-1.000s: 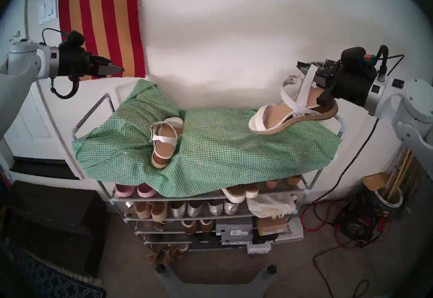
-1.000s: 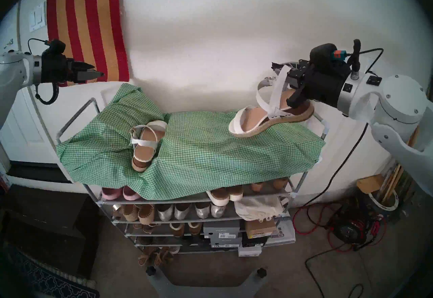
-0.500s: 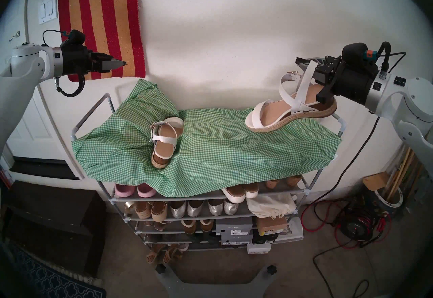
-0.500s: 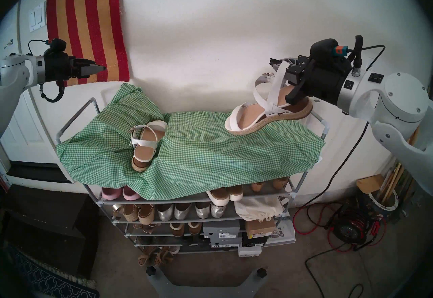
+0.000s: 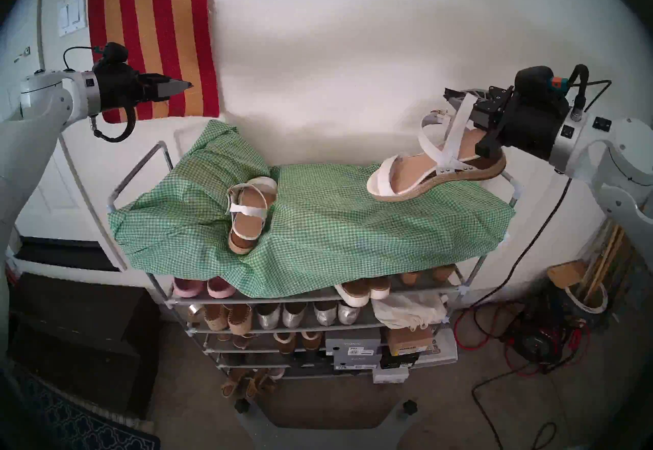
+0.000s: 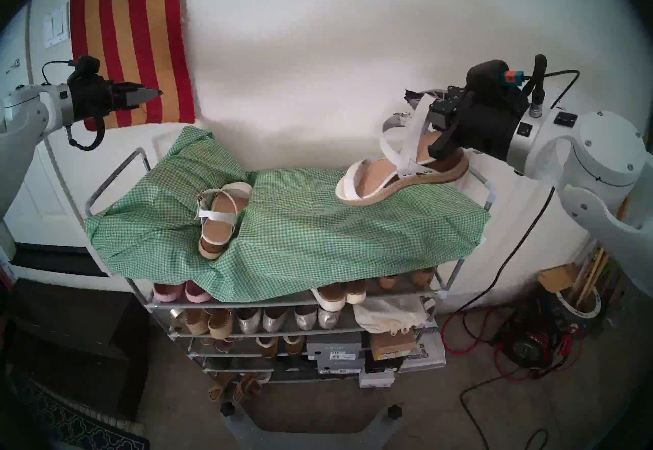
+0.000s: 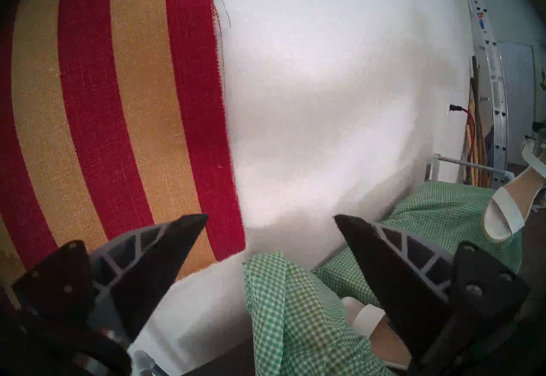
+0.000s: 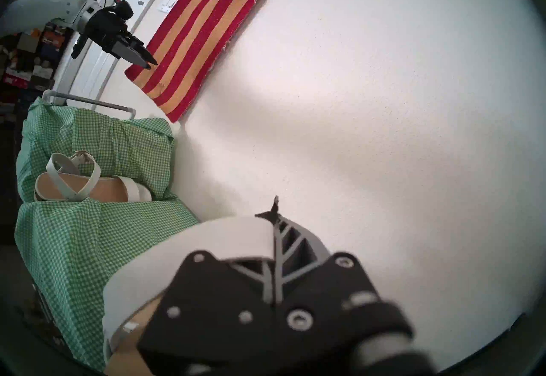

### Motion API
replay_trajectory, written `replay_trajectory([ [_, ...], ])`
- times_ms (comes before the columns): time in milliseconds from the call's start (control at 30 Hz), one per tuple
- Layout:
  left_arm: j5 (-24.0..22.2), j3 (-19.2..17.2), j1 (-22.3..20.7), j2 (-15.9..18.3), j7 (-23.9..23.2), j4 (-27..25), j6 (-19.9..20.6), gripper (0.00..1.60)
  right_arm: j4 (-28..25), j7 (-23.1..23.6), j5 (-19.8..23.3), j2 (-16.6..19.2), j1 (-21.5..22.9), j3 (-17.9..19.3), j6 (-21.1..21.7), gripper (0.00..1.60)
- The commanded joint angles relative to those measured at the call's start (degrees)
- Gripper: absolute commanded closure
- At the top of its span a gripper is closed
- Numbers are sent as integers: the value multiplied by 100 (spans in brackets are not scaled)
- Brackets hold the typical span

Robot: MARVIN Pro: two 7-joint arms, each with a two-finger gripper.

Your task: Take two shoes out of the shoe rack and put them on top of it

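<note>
One wedge sandal (image 5: 248, 217) with white straps lies on the green gingham cloth (image 5: 335, 226) that covers the top of the shoe rack (image 5: 139, 170), left of the middle. The other sandal (image 5: 433, 175) hangs tilted over the rack's right end. Its toe is in the air above the cloth. My right gripper (image 5: 454, 95) is shut on its white ankle strap (image 8: 206, 248). My left gripper (image 5: 187, 86) is open and empty in the air above the rack's left end, its fingers (image 7: 177, 236) wide apart.
The white wall is close behind the rack, with a red and orange striped flag (image 5: 152, 28) behind my left gripper. Lower shelves hold other shoes and boxes (image 5: 353, 346). Red cables and a cord reel (image 5: 533, 343) lie on the floor at right, a dark box (image 5: 81, 339) at left.
My right gripper has carried the held sandal slightly to the left over the cloth. My left gripper has risen a little. The sandal lying on the cloth has not moved.
</note>
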Motion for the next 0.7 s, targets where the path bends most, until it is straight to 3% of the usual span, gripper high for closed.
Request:
replay_trajectory([
  [0,-139,-153,72,-136,184,-32,-152,0,40,-9,8,-14,116,-9,-47,160],
  [667,-420,-494,387,-404,756,-148,-565,0,94,-56,133,-14,236,-178,-76,160],
])
